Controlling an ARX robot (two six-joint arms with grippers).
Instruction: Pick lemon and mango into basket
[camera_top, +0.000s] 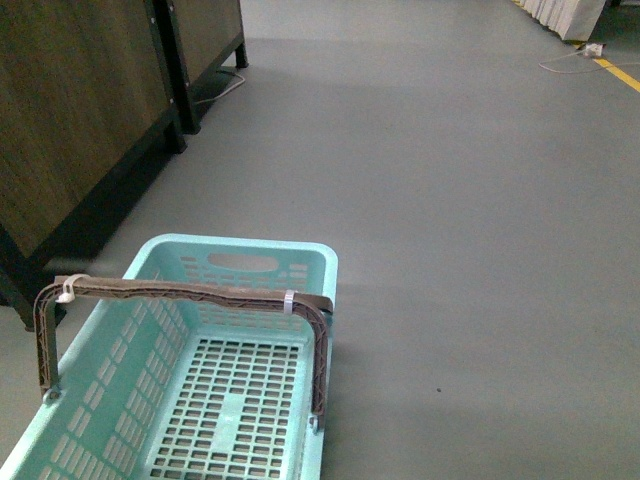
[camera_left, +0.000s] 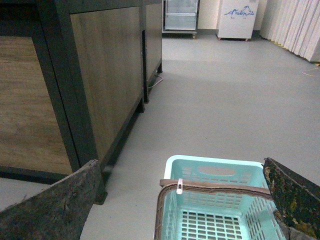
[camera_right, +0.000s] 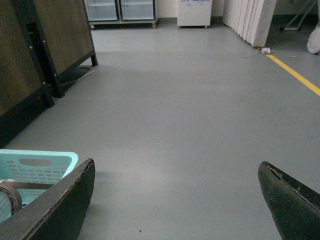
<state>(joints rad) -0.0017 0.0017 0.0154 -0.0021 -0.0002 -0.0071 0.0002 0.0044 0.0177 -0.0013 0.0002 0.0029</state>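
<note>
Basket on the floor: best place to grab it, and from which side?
Take the brown swing handle at mid-span, coming straight down from above. It stands upright across the turquoise basket, a thin flat strap with open air beneath it, since the visible floor of the basket holds nothing. The jaws should probably close across the strap's flat faces.

The basket (camera_top: 235, 262) is showing light turquoise in a slotted lattice, its handle (camera_top: 190, 292) showing brown with white ties (camera_top: 289, 301). The floor (camera_top: 450, 200) is lying plain grey, crossed by a yellow line (camera_right: 295, 75). The cabinets (camera_top: 70, 110) are showing brown wood grain in black frames.
</note>
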